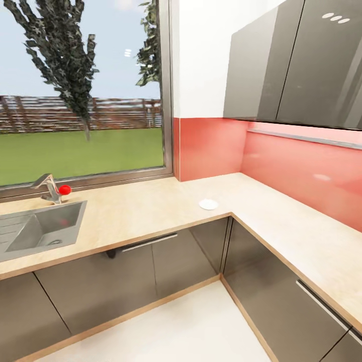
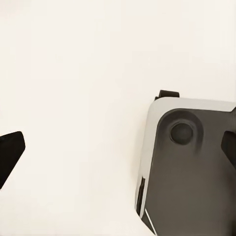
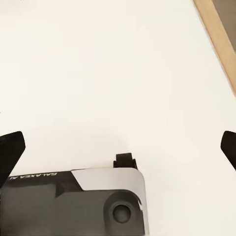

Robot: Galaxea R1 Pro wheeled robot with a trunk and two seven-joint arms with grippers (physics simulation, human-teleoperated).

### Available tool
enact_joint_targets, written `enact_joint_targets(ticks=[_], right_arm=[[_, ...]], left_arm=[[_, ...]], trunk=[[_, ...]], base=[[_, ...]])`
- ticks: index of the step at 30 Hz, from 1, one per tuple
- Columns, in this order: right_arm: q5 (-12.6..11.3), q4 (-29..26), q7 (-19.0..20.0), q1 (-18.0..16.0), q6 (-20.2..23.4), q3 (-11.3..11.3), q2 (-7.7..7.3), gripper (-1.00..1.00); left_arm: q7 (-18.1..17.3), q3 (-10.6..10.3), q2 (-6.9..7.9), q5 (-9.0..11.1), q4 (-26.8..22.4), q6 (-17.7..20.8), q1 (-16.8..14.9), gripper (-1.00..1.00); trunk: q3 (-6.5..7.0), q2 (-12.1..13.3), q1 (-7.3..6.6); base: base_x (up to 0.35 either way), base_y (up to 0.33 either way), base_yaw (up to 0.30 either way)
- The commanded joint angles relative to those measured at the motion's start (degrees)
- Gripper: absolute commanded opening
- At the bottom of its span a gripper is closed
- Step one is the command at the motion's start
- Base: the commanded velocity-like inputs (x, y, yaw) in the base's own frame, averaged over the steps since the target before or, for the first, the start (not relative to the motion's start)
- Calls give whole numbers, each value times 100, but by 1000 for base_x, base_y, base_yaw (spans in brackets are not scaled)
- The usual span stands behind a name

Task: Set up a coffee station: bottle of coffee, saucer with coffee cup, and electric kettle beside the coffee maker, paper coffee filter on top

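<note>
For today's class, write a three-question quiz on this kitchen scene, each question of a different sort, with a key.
1. True or false: the saucer lies on the kitchen countertop near the inside corner.
2. The sink sits under: A) the window B) the wall cabinets C) the red backsplash
3. Fill in: the knob on the tap is coloured ____.

Key: 1 true; 2 A; 3 red.
</note>
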Motion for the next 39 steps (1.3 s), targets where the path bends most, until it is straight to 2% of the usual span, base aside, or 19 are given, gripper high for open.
enact_joint_targets(ticks=[1,8,11,16,18,19,22,28,31,35,37,39], right_arm=[[-56,-16,8,-1,33,30,12,100],[-53,2,9,-3,25,21,95,100],[-64,6,17,-1,43,13,132,100],[-62,8,13,-2,51,13,166,100],[-58,10,7,0,46,13,175,100],[-54,16,10,1,45,13,183,100],[-50,19,5,2,45,13,187,100],[-48,20,-8,12,36,13,188,100],[-48,20,-12,29,19,13,188,100],[-47,20,-14,35,6,13,188,100],[-47,20,-14,36,3,13,188,100],[-47,20,-15,36,2,13,191,100]], left_arm=[[-12,-6,35,28,12,-11,-3,100],[-8,-45,51,-30,127,39,16,100],[-14,-50,124,-230,439,64,29,100],[-26,-35,120,-234,473,62,30,100],[-367,-30,-25,-280,111,28,-25,100],[-774,-31,-66,-339,-308,24,-58,100],[-1440,-29,-66,-391,-1186,49,-161,100],[-2088,-28,-92,-397,-2257,130,-384,100],[-2371,-47,-147,-396,-2737,559,-697,100],[-2791,-184,-250,-395,-3186,1415,-1199,100],[-3010,-244,-345,-392,-3389,1880,-1575,100],[-3133,-265,-421,-386,-3482,2152,-1877,100]], trunk=[[-11,-10,2],[-11,-10,2],[-11,-10,2],[-11,-10,2],[-11,-10,2],[-11,-10,2],[-11,-10,2],[-11,-10,2],[-11,-10,2],[-11,-10,2],[-11,-10,2],[-11,-10,2]], base=[[0,0,0],[0,0,0],[0,0,0],[0,0,0],[0,0,0],[0,0,0],[0,0,0],[0,0,0],[0,0,0],[0,0,0],[0,0,0],[0,0,0]])
